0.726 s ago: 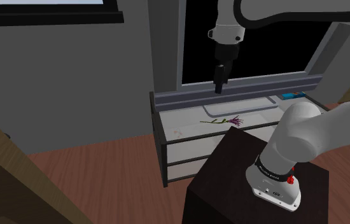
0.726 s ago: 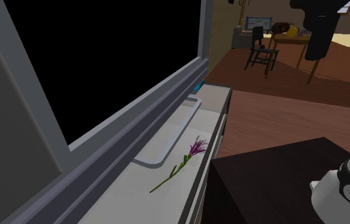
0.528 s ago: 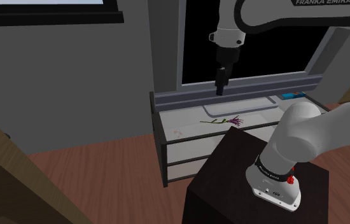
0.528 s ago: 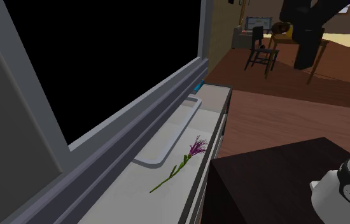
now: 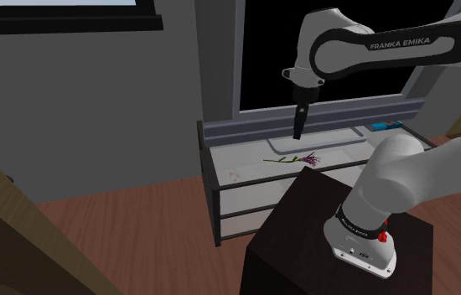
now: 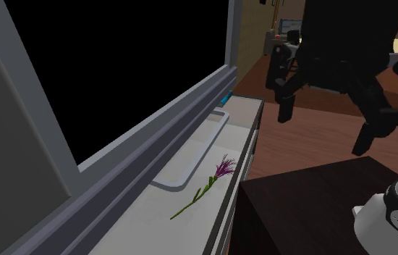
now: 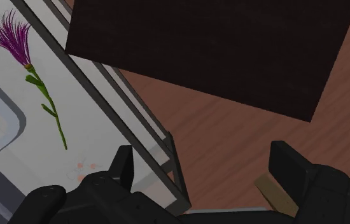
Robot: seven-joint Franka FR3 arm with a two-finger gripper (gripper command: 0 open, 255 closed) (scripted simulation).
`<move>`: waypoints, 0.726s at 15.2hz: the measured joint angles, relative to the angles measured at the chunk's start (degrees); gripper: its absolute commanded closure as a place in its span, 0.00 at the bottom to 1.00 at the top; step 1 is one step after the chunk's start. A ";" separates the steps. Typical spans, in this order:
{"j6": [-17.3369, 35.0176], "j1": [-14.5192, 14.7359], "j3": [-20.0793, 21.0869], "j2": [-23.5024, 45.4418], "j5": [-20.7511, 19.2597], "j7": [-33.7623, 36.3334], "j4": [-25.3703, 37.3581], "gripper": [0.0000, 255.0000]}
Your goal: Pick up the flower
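- Since half a second ago the white arm has swung over. The black two-finger claw (image 5: pixel 300 126) has shifted toward the shoulder view's right and hangs lower, and in the second exterior view it has come from the upper right corner into the middle (image 6: pixel 326 122).
- Its fingers stand well apart and clasp nothing; in the wrist view (image 7: pixel 205 168) the surface's front edge and the floor lie between them.
- The thin green-stemmed flower (image 5: pixel 296 158) with a purple tufted head has not shifted. It lies flat on the white surface (image 5: pixel 246 159), close to the front edge and just beside a shallow recessed basin (image 5: pixel 342 137).
- In the second exterior view the flower (image 6: pixel 208 185) lies between the basin (image 6: pixel 190 163) and the front edge of the surface (image 6: pixel 158 232), its tuft pointing away from the camera.
- The claw is above the surface and apart from the flower; in the wrist view the flower (image 7: pixel 40 89) lies off to one side of the fingers.
- A grey window frame (image 5: pixel 246 130) runs along the back of the surface, with a black area behind its panes.
- A small blue object (image 5: pixel 382 126) sits at the far end of the surface.
- The dark brown box stand (image 5: pixel 321 226) stands just in front of the surface on a reddish-brown wooden floor (image 5: pixel 137 226).
- A plain grey wall (image 5: pixel 95 109) fills the shoulder view's left.
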 measured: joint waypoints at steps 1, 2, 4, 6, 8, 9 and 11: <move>1.74 -0.53 -1.50 0.60 -1.16 -1.91 -1.00 0.00; 3.23 -0.92 -2.65 0.74 -2.13 -3.54 -2.21 0.00; 6.76 -1.39 -4.89 2.53 -3.78 -6.52 -3.68 0.00; 10.64 -2.41 -8.06 5.06 -6.04 -10.40 -4.74 0.00; 15.00 -2.99 -10.81 7.85 -7.83 -13.75 -5.96 0.00; 17.58 -3.33 -12.35 9.52 -8.79 -15.51 -6.77 0.00; 21.83 -3.49 -15.08 13.09 -10.07 -18.89 -7.02 0.00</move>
